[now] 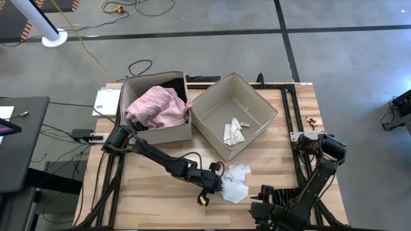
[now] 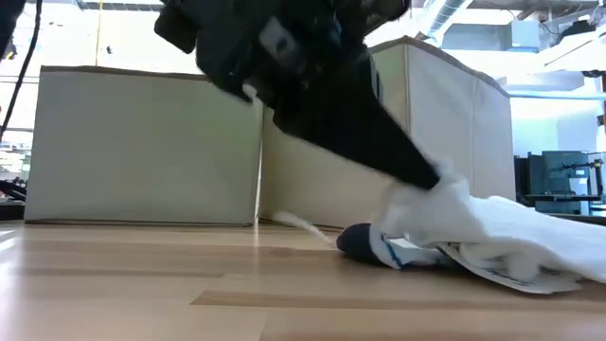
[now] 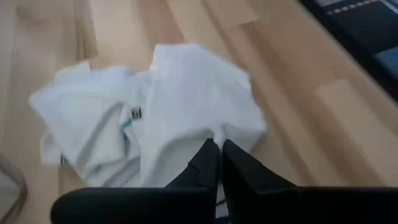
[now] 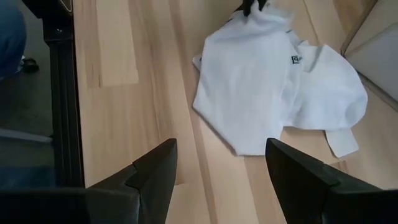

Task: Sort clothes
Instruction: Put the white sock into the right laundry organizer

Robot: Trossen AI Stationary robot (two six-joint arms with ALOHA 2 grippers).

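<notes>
two grippers are working over the worktop [image 1: 154, 192]: the left gripper [image 1: 218, 187] is pinching the white garment [image 1: 236, 183]. the right gripper [image 4: 217, 171] is hovering nearby, fingers spread.

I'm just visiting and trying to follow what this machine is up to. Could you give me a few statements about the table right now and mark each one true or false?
1. The left gripper is pinched shut on the white garment lying on the table. True.
2. The right gripper is also holding that garment. False: its fingers stand open, apart from the cloth.
3. The pink garment lies in the left box. True.
4. The right box holds nothing. False: a small white-grey piece lies in it.
5. The white garment is folded neatly. False: it lies crumpled.
</notes>
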